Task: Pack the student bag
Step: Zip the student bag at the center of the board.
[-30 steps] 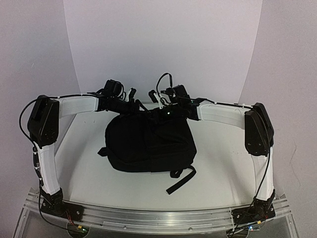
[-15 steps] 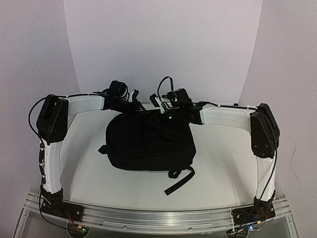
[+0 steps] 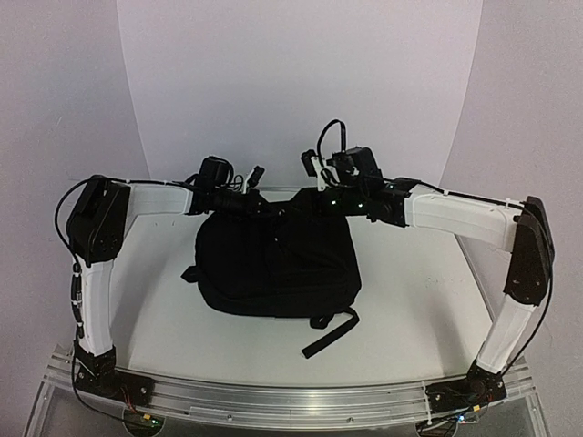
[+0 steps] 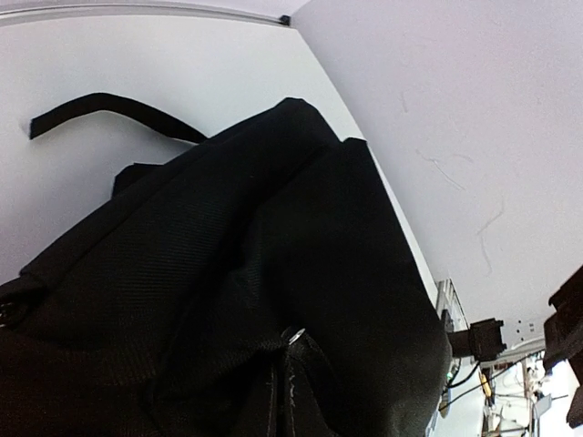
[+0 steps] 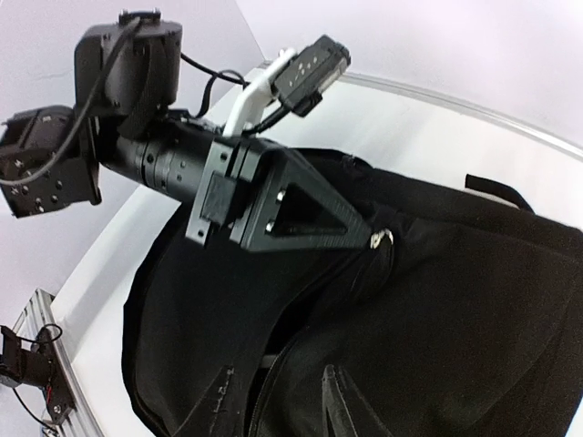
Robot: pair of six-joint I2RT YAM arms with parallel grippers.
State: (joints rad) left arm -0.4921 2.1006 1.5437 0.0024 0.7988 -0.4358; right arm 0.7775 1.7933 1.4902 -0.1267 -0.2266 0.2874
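Observation:
The student bag (image 3: 273, 264), a black backpack, lies flat in the middle of the white table. My left gripper (image 3: 264, 208) is at its far top edge. In the left wrist view the left gripper (image 4: 290, 350) is shut on the bag's metal zipper pull (image 4: 293, 335). The right wrist view shows that same grip, the pull (image 5: 383, 239) at the left fingertips (image 5: 360, 232). My right gripper (image 5: 273, 405) hovers just over the bag's top with its two fingers apart and nothing between them. A dark gap of the zip opening (image 5: 273, 360) lies below it.
A loose black strap (image 3: 332, 332) trails from the bag's near right corner towards the front. An aluminium rail (image 3: 291, 396) runs along the near table edge. A curved white backdrop (image 3: 301, 91) rises close behind the bag.
The left gripper has closed on the zipper pull at the bag's top. The right gripper has opened and drawn back up and to the right, its elbow swinging outwards.

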